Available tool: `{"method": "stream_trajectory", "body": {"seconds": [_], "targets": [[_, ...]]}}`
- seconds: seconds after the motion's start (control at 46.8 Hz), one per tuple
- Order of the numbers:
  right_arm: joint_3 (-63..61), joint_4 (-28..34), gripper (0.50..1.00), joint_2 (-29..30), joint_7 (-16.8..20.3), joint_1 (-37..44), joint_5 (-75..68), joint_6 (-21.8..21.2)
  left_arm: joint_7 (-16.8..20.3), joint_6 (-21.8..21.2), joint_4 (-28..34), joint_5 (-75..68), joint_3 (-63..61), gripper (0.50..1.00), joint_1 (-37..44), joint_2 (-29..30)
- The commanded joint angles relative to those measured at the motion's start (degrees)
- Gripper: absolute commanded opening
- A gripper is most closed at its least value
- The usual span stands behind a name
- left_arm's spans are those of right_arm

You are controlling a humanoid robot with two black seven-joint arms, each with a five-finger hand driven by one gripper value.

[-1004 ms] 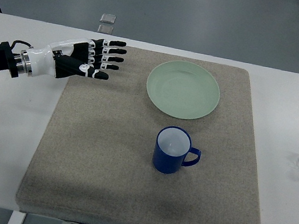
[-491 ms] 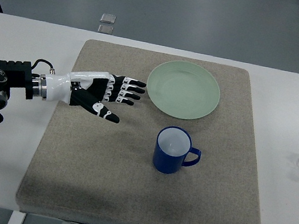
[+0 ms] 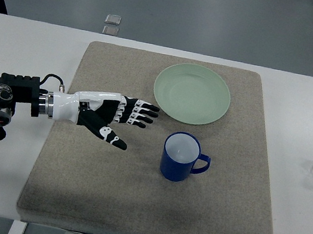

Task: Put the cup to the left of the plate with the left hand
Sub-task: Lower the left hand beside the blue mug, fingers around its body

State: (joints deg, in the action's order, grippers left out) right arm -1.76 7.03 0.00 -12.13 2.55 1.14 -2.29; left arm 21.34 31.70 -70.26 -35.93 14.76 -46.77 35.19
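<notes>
One cup [image 3: 181, 156], blue and empty, stands upright on the mat [image 3: 102, 186] just below the empty green plate [image 3: 191, 93]. Left robot hand [image 3: 111, 117] hovers left of it, fingers spread, holding nothing.

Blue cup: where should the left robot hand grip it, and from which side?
Probably the round body of the blue cup, approached from its left side. It stands upright with its handle pointing right, away from the open left robot hand, so the bare wall faces the fingers and nothing lies between them.

1 cup [image 3: 181, 157], 1 plate [image 3: 191, 93], 1 mat [image 3: 104, 174], 1 hand [image 3: 108, 117], maybe 2 floor tiles [image 3: 112, 24]
</notes>
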Motion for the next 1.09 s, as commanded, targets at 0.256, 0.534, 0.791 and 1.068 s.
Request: {"method": "stream_trajectory", "body": {"seconds": [0.256,0.534,0.791,1.068], "targets": [[0.00,0.00,0.932,0.00,0.00,0.00,0.00,0.00,-0.07,-4.01,1.18,-1.69,0.00,0.992,0.02,-4.69],[0.00,0.00,0.932,0.00,0.00,0.00,0.00,0.00,-0.07,-6.04,2.58,-1.42,0.09,0.992,0.10,-8.03],[0.00,0.00,0.932,0.00,0.00,0.00,0.00,0.00,-0.07,-6.04,3.38,-1.42,0.36,0.990,1.42,-10.49],[0.00,0.00,0.932,0.00,0.00,0.00,0.00,0.00,-0.07,-8.50,3.73,-1.51,0.97,0.990,1.60,-12.87]]}}
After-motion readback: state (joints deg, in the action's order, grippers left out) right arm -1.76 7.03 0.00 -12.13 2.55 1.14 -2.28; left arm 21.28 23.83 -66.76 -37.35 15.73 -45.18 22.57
